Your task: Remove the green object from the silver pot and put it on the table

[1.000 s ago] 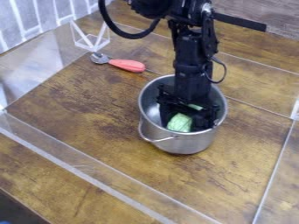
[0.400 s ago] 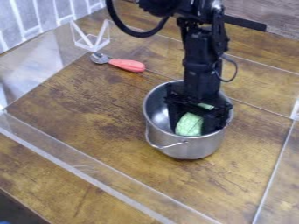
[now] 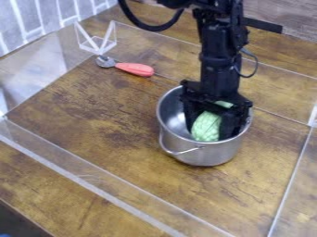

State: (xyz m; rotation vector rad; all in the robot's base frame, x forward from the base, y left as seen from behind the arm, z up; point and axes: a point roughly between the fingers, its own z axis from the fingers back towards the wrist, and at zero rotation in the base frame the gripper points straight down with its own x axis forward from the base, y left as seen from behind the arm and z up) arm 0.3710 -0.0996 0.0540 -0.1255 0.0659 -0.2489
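The silver pot stands on the dark wood table, right of centre, with its wire handle at the front left rim. The black gripper reaches down into the pot from above. Its fingers stand on either side of the light green bumpy object, which sits upright between them below the pot's rim. The jaws appear shut on the green object.
A small red-handled tool lies on the table at the back left. A clear wire-like stand is behind it. Clear acrylic walls run along the table's front and left edges.
The gripper has moved up and slightly right. The green object is still inside the pot, below the rim, and now stands more upright.
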